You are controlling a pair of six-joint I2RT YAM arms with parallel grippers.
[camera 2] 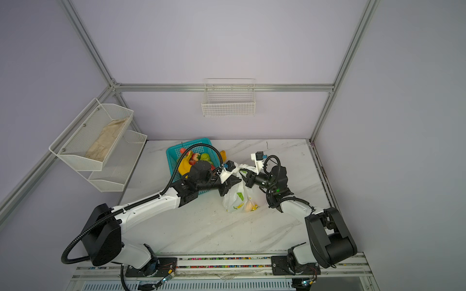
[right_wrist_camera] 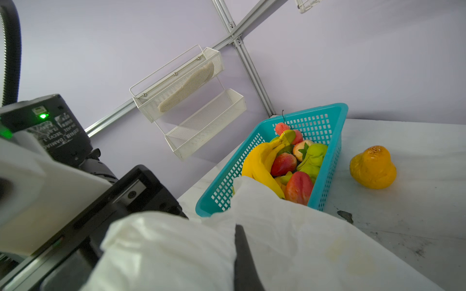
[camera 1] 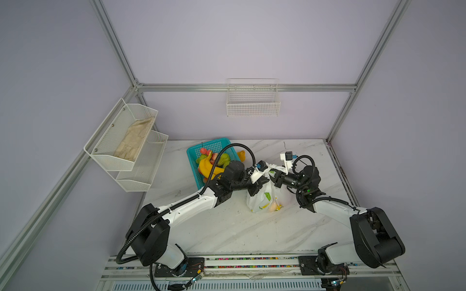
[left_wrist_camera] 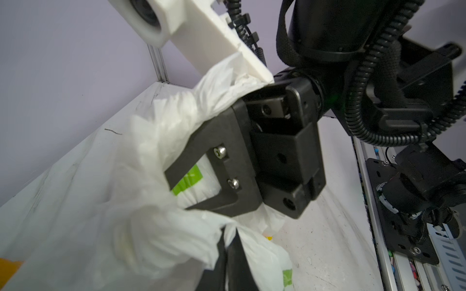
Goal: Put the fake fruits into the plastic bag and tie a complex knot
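The bag (camera 1: 262, 201) sits on the table (camera 1: 227, 226) with a fruit (camera 1: 273, 207) inside. The left claw (left_wrist_camera: 228, 234) and the right claw (right_wrist_camera: 240, 234) each pinch its bunched top. Behind it, fruits (camera 1: 205, 167) fill the basket (camera 1: 193, 161). A yellow fruit (camera 1: 241, 155) lies just beside the basket.

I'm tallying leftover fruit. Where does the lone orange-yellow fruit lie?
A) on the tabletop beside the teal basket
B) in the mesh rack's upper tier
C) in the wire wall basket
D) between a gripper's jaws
A: the orange-yellow fruit rests on the bare table, just outside the teal basket.
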